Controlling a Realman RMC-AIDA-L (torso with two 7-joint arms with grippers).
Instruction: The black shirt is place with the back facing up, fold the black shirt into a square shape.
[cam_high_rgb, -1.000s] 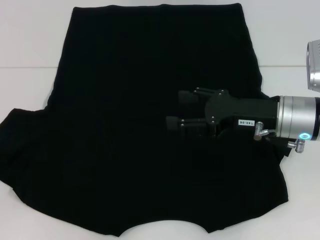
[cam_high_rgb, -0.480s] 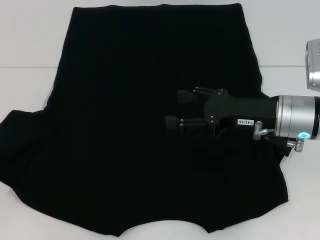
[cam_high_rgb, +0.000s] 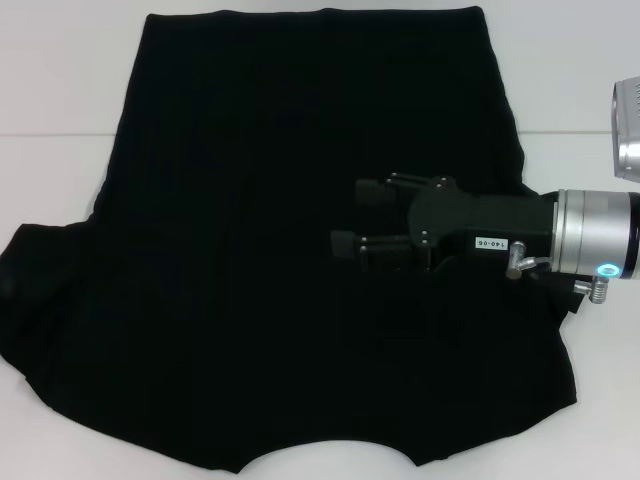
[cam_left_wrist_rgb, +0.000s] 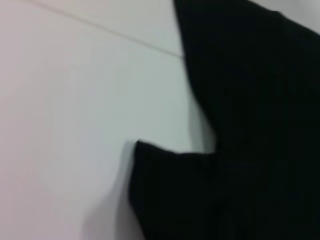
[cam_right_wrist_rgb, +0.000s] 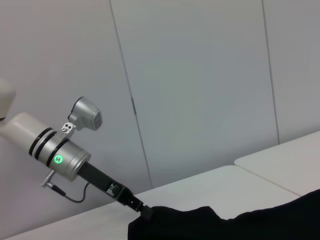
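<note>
The black shirt (cam_high_rgb: 300, 230) lies spread on the white counter (cam_high_rgb: 60, 70). The right gripper (cam_high_rgb: 350, 218) hovers over it, fingers (cam_high_rgb: 372, 192) parted, holding nothing. The left gripper (cam_right_wrist_rgb: 142, 212) touches a shirt edge; I cannot tell its grip.

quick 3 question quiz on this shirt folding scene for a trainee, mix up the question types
1. True or false: the shirt is already folded into a square.
2. Where is the right gripper? a) off the shirt b) over its right half, fingers apart c) over its left sleeve
3. Which view shows the left gripper at the shirt's edge?

Key: 1 false, it lies spread out flat. 2 b. 3 the right wrist view.
</note>
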